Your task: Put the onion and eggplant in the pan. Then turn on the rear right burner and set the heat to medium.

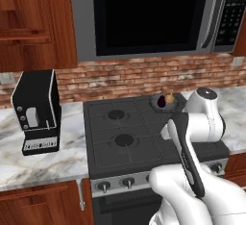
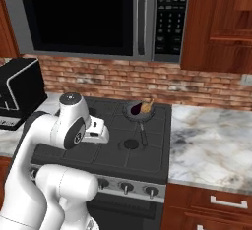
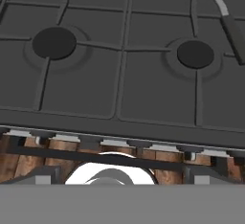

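Dark purple eggplant (image 2: pixel 137 108), tan onion (image 2: pixel 147 107), red-brown brick wall (image 2: pixel 147 79).

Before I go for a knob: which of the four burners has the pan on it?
The rear right burner. The pan sits on it holding the eggplant and onion; the other three burners are bare.

Claw (image 3: pixel 122 173) wide open, arm folded

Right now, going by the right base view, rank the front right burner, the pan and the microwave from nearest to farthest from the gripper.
The gripper hangs over the front of the stove.
1. Front right burner: just to its right, in the front row.
2. Pan: on the rear right burner, farther back.
3. Microwave: high above the stove, against the wall.
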Controlling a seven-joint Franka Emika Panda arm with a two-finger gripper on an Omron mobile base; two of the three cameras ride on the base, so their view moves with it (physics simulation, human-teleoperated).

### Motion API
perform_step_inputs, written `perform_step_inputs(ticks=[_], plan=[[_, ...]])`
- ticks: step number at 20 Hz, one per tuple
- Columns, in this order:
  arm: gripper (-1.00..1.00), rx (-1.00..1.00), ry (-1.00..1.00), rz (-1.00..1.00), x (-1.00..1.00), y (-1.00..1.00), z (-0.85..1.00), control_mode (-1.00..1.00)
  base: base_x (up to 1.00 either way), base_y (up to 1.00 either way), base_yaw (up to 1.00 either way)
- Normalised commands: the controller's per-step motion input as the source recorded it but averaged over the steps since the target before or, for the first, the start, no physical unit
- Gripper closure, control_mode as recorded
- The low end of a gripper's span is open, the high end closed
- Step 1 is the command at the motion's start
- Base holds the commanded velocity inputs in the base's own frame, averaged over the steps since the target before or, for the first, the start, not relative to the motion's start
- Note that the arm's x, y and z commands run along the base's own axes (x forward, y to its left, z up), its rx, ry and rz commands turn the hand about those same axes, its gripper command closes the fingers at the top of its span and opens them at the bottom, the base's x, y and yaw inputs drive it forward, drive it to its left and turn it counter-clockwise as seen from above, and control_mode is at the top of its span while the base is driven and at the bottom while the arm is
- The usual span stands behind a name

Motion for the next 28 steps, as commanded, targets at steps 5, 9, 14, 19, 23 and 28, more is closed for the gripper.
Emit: perform_step_inputs(ticks=[5, 9, 14, 19, 23, 28], plan=[[-1.00, 0.00, 0.00, 0.00, 0.00, 0.00, 0.00, 1.00, 0.00, 0.51, 0.00], [-1.00, 0.00, 0.00, 0.00, 0.00, 0.00, 0.00, 1.00, 0.00, 0.45, 0.00], [-1.00, 0.00, 0.00, 0.00, 0.00, 0.00, 0.00, 1.00, 0.05, 0.04, 0.00], [-1.00, 0.00, 0.00, 0.00, 0.00, 0.00, 0.00, 1.00, 0.00, 0.00, 0.00], [-1.00, 0.00, 0.00, 0.00, 0.00, 0.00, 0.00, 1.00, 0.00, 0.00, 0.00], [-1.00, 0.00, 0.00, 0.00, 0.00, 0.00, 0.00, 1.00, 0.00, 0.00, 0.00]])
